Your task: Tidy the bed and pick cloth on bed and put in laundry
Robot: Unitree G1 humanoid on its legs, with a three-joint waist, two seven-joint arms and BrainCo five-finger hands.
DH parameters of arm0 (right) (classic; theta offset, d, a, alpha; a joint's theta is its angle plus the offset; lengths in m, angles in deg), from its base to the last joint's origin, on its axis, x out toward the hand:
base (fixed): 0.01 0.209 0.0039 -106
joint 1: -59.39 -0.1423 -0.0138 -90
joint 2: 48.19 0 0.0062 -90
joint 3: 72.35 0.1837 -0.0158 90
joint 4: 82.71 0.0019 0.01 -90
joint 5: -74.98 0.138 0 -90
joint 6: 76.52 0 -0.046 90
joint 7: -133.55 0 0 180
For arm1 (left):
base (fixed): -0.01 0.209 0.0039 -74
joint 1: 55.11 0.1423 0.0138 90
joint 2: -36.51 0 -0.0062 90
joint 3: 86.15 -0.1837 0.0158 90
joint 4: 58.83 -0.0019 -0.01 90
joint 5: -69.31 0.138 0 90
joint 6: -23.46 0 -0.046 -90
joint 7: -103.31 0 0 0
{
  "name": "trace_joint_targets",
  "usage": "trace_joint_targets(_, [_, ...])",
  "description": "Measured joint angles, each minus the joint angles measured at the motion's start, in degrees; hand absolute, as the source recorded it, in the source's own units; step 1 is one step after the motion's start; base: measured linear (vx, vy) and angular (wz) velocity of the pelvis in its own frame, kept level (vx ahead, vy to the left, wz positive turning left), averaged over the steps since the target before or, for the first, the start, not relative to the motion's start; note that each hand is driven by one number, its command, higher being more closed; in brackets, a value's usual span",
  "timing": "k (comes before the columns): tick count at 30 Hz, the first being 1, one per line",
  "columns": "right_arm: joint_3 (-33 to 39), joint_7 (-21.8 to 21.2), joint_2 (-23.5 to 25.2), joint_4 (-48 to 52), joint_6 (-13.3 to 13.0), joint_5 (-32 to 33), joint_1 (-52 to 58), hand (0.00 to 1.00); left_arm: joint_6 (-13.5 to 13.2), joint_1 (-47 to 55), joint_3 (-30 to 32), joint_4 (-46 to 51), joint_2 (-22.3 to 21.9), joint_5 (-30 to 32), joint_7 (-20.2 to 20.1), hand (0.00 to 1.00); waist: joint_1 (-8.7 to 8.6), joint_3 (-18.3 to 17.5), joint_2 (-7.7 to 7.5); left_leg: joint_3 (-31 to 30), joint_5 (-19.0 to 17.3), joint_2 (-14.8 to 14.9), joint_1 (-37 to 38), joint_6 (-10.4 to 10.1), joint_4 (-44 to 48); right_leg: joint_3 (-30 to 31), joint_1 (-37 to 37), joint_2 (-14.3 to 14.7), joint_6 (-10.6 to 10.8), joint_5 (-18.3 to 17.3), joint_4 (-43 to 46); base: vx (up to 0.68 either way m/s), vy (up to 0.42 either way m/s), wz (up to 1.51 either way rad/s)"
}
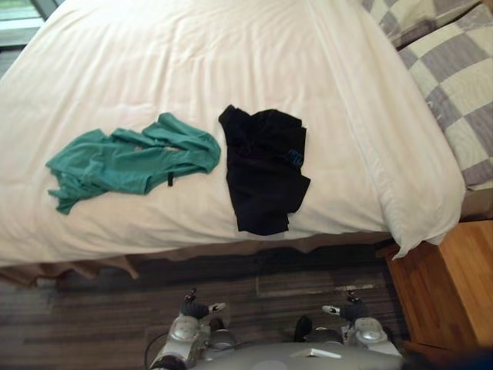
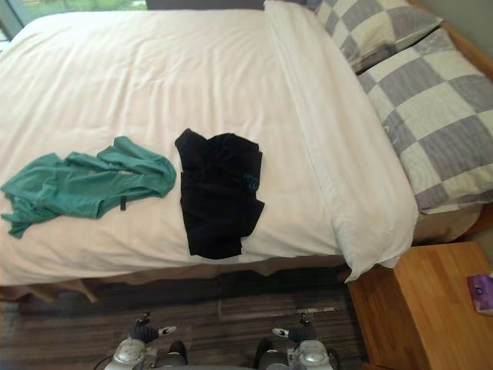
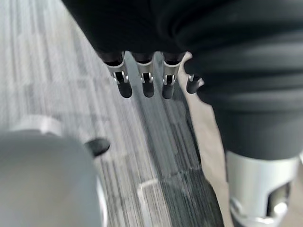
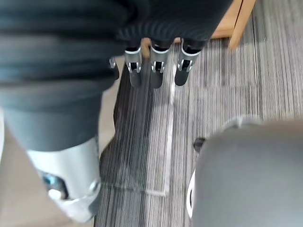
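While you look down through the left eye view, the bed (image 1: 192,69) spreads across the upper part under a white duvet. Two cloths lie on it near the edge closest to you. The green cloth (image 1: 131,160) is crumpled and stretched sideways on your left. The black cloth (image 1: 263,169) lies just beside it on the right, apart from it, with its lower end reaching the edge of the mattress. Your left hand (image 1: 197,309) and right hand (image 1: 350,310) hang low over the carpet (image 1: 92,316) in front of the bed, well apart from both cloths. A wooden nightstand (image 1: 451,285) stands by the bed's right corner.

From the right eye view you get the same layout. Two checked pillows (image 2: 439,123) lie at the right end of the bed, past a folded band of the duvet. A small purple item (image 2: 481,293) sits on the nightstand's far right edge, but you cannot tell what it is.

Along your left wrist view, the fingers (image 3: 145,84) run straight in a row, relaxed and spread. They touch nothing, and the striped grey carpet shows past them.

Along your right wrist view, the fingers (image 4: 156,72) are likewise straight and loose, and the hand is empty. They point at the carpet, and a wooden edge of the nightstand shows behind their base.

Both cloths rest on the bed, neither in a hand.
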Motion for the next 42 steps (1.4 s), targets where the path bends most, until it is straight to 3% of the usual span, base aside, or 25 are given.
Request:
trace_joint_targets(3, [2.75, 0.24, -2.22, -1.28, 0.04, 0.02, -1.46, 0.00, -0.30, -0.85, -2.39, 1.15, -0.60, -0.09, 0.14, 0.00, -0.31, 1.38, 1.24, -0.75, -1.36, -0.95, -5.15, -1.96, 6.69, -1.24, -4.07, -3.54, 0.72, -2.83, 7.35, -0.14, 0.072, 0.44])
trace_joint_targets(6, [5.56, 1.44, -2.25, -1.45, 1.03, 1.12, -1.70, 0.00, -0.23, -1.02, -1.97, 1.05, 0.34, -0.38, 0.34, 0.00, 0.12, 1.47, 1.59, 1.69, -2.30, -0.68, -5.84, 0.09, 5.72, -0.37, -6.30, -4.67, 1.02, -3.12, 9.06, -0.09, 0.096, -0.03])
trace_joint_targets(7, [6.60, 1.58, -1.99, -1.55, 1.24, 1.42, -1.52, 0.00, -0.11, -1.02, -1.43, 0.93, 0.85, -0.45, 0.29, 0.00, 0.00, 1.69, 0.77, 2.29, -3.24, -0.79, -5.61, 0.33, 5.98, -0.76, -6.12, -6.31, 1.09, -2.76, 9.28, -0.05, 0.099, -0.11])
trace_joint_targets(8, [8.15, 1.72, -1.83, -1.50, 1.26, 1.75, -0.83, 0.00, -0.15, -0.79, -0.52, 0.79, 0.77, -0.46, 0.31, 0.00, -0.12, 1.86, 0.46, 2.89, -5.57, 1.02, -5.71, 1.09, 9.00, -0.34, -6.00, -6.84, 1.22, -2.61, 9.96, -0.04, 0.087, -0.14])
trace_joint_targets(11, [9.75, 2.40, -2.51, -1.51, 1.70, 2.21, 0.55, 0.00, -0.24, -0.80, 0.07, -0.89, 0.87, -0.44, 0.35, 0.00, -1.48, 1.57, 0.88, 1.72, -6.92, 6.04, -6.44, 1.54, 13.72, -0.17, -5.86, -9.22, 2.59, -2.10, 11.10, -0.01, 0.185, 0.01])
trace_joint_targets(13, [10.45, 2.65, -2.92, -1.56, 2.06, 2.36, 1.79, 0.00, -0.36, -0.79, 0.47, -1.16, 0.82, -0.43, 0.39, 0.00, -1.98, 1.41, 1.14, -2.11, -6.63, 10.23, -6.50, 1.92, 13.80, 1.24, -6.02, -12.73, 6.34, -0.93, 10.76, -0.01, 0.404, 0.07])
trace_joint_targets(14, [10.59, 2.78, -2.99, -1.45, 1.96, 2.41, 2.07, 0.00, -0.41, -0.76, 0.47, -1.15, 0.78, -0.47, 0.41, 0.00, -1.99, 1.26, 1.39, -3.34, -6.61, 10.60, -6.61, 1.94, 13.71, 1.32, -5.99, -13.28, 7.20, -0.64, 10.61, 0.02, 0.535, 0.14])
trace_joint_targets(15, [10.33, 2.82, -3.45, -1.61, 2.08, 2.40, 2.42, 0.00, -0.47, -0.53, 0.43, -1.19, 0.56, -0.47, 0.43, 0.00, -2.01, 0.72, 2.18, -6.47, -6.39, 11.06, -6.94, 1.61, 13.44, 1.65, -5.74, -14.36, 9.82, 0.69, 9.50, 0.03, 0.629, 0.16])
trace_joint_targets(16, [9.67, 2.84, -4.27, -1.61, 2.07, 2.38, 2.74, 0.00, -0.37, -0.06, 0.39, -1.23, -0.05, -0.49, 0.43, 0.00, -2.10, -0.17, 3.60, -7.24, -5.82, 11.08, -7.15, 0.16, 12.29, 1.70, -4.99, -14.48, 11.41, 2.64, 7.19, 0.05, 0.823, 0.21])
trace_joint_targets(17, [9.22, 2.74, -4.39, -2.28, 2.09, 2.12, 2.60, 0.00, -0.34, 0.21, 0.05, -1.31, 0.17, -0.49, 0.38, 0.00, -2.09, -1.21, 3.91, -6.81, -8.04, 10.30, -7.31, -8.50, 11.89, 2.31, -4.30, -15.19, 12.19, 4.48, 3.75, 0.08, 0.762, 0.28])
trace_joint_targets(18, [8.25, 2.58, -2.36, -3.27, 2.34, 1.53, 2.53, 0.00, -0.65, -0.05, -0.38, -0.92, 1.97, -0.68, 0.46, 0.00, -1.95, -2.02, 0.57, -5.75, -8.14, 6.06, -8.49, -7.08, 12.57, 5.78, -3.09, -16.06, 12.23, 7.82, -2.03, 0.11, 0.621, 0.21])
trace_joint_targets(19, [7.25, 2.07, -1.42, -3.26, 2.38, 0.57, 1.86, 0.00, -0.73, -0.06, -0.65, -1.15, 3.99, -1.04, 0.47, 0.00, -1.39, -3.15, -1.34, -4.89, -8.41, 4.23, -9.58, -6.58, 13.10, 5.14, -3.22, -16.12, 10.17, 13.77, -4.76, 0.10, 0.511, -0.13])
trace_joint_targets(20, [4.97, 1.89, -1.23, -3.06, 2.38, 0.33, 0.16, 0.00, -0.58, 0.09, -0.68, -1.25, 5.45, -1.78, 0.51, 0.00, -0.23, -3.15, -1.29, -2.50, -8.19, 4.63, -9.00, -5.57, 12.51, 4.46, -4.62, -15.59, 4.95, 21.37, -5.84, 0.06, 0.410, -0.43])
trace_joint_targets(21, [3.56, 1.88, -1.06, -2.84, 2.41, 0.33, -0.57, 0.00, -0.55, 0.20, -0.68, -1.22, 5.83, -1.80, 0.54, 0.00, 0.22, -3.12, -1.24, -0.87, -7.62, 4.97, -8.00, -4.57, 11.42, 3.18, -5.48, -15.36, 1.75, 23.23, -5.55, 0.03, 0.398, -0.76])
trace_joint_targets(22, [0.00, 1.85, 0.13, -1.66, 2.43, -0.21, -2.15, 0.00, -0.58, 1.01, -0.45, -1.17, 6.41, -1.80, 0.60, 0.00, 0.83, -3.08, -1.10, 1.99, -6.44, 5.12, -5.13, -2.83, 7.70, -1.01, -6.83, -14.31, -0.16, 21.46, -2.65, 0.03, 0.253, -0.54])
trace_joint_targets(23, [-1.29, 1.84, 0.61, -1.10, 2.40, -0.49, -2.42, 0.00, -0.56, 1.26, -0.21, -1.18, 6.51, -1.80, 0.59, 0.00, 0.75, -3.03, -0.99, 2.54, -5.92, 5.20, -4.27, -2.24, 6.40, -1.97, -6.98, -13.54, 0.22, 20.04, -1.23, 0.03, 0.220, -0.44])
trace_joint_targets(24, [-4.76, 1.32, 2.14, 0.76, 1.97, -1.49, -3.08, 0.00, -0.37, 1.51, 0.07, -1.20, 6.30, -1.82, 0.49, 0.00, 0.74, -2.74, -0.38, 3.58, -4.39, 4.90, -2.08, -1.71, 3.03, -3.43, -6.98, -9.80, 1.14, 13.80, 2.70, 0.01, 0.151, -0.17])
trace_joint_targets(25, [-7.46, 1.11, 3.08, 2.40, 1.18, -1.86, -3.68, 0.00, -0.36, 1.50, -0.04, -1.16, 5.78, -1.84, 0.45, 0.00, 0.74, -2.49, 0.25, 4.11, -3.05, 4.42, -0.92, -1.17, 0.66, -1.84, -7.40, -5.91, 0.81, 7.38, 5.79, -0.01, 0.112, -0.11])
trace_joint_targets(26, [-8.02, 1.07, 3.33, 3.19, 0.87, -1.87, -3.69, 0.00, -0.36, 1.40, -0.09, -1.14, 5.54, -1.84, 0.43, 0.00, 0.70, -2.32, 0.52, 4.14, -2.61, 4.17, -0.64, -1.09, -0.04, -0.28, -7.50, -4.32, 0.98, 5.27, 6.45, -0.04, 0.063, 0.03])
trace_joint_targets(27, [-8.90, 1.07, 3.82, 4.49, -0.11, -1.86, -3.67, 0.00, -0.35, 1.33, -0.10, -1.16, 4.81, -1.84, 0.45, 0.00, 0.50, -2.04, 0.68, 3.85, -1.64, 2.97, -0.24, -1.05, -1.55, 4.45, -7.06, -0.55, 2.20, 0.32, 6.54, -0.05, -0.001, 0.13])
trace_joint_targets(28, [-9.32, 1.10, 3.81, 4.95, -0.20, -1.86, -3.64, 0.00, -0.34, 1.28, -0.13, -1.18, 4.48, -1.83, 0.46, 0.00, 0.40, -2.17, 0.01, 3.73, -1.41, 2.10, -0.13, -1.07, -1.83, 5.80, -6.59, 0.22, 2.01, -1.23, 5.62, -0.06, -0.002, 0.13])
trace_joint_targets(29, [-9.45, 1.37, 3.53, 5.22, -0.28, -1.87, -3.50, 0.00, -0.30, 1.13, -0.14, -1.16, 3.58, -1.77, 0.48, 0.00, 0.30, -1.26, 1.36, 3.35, -0.29, 2.09, 0.57, -0.61, -3.10, 5.72, -6.08, 0.70, 1.92, -0.68, 4.61, -0.04, -0.029, 0.06])
trace_joint_targets(30, [-9.50, 1.42, 3.58, 5.04, -0.27, -1.87, -3.44, 0.00, -0.29, 1.13, -0.12, -1.17, 3.22, -1.73, 0.57, 0.00, 0.29, -0.99, 1.53, 3.44, 0.45, 2.08, 1.46, -0.22, -4.44, 5.60, -5.48, 0.97, 1.82, -0.57, 4.16, -0.03, -0.022, 0.03])
trace_joint_targets(36, [-9.92, 2.49, 2.84, 1.79, -0.17, -1.87, -1.85, 0.00, -0.52, 0.84, 0.07, -1.11, 0.57, -2.06, 1.25, 0.00, 0.23, -0.50, 0.18, 6.37, 2.47, 1.98, 6.03, 0.68, -10.02, 7.64, -2.91, 2.74, 1.93, 2.74, -1.06, 0.02, -0.006, -0.24])
trace_joint_targets(42, [-4.11, 3.64, 2.39, 0.20, -0.10, -0.30, -0.14, 0.00, -0.54, 0.97, 0.62, -1.19, 0.50, -2.10, 1.09, 0.00, 0.04, -0.97, -1.35, 8.00, 2.54, -1.06, 8.63, 0.58, -10.55, 9.43, 2.45, 0.81, 3.92, 7.83, -9.96, 0.02, 0.108, -0.13])
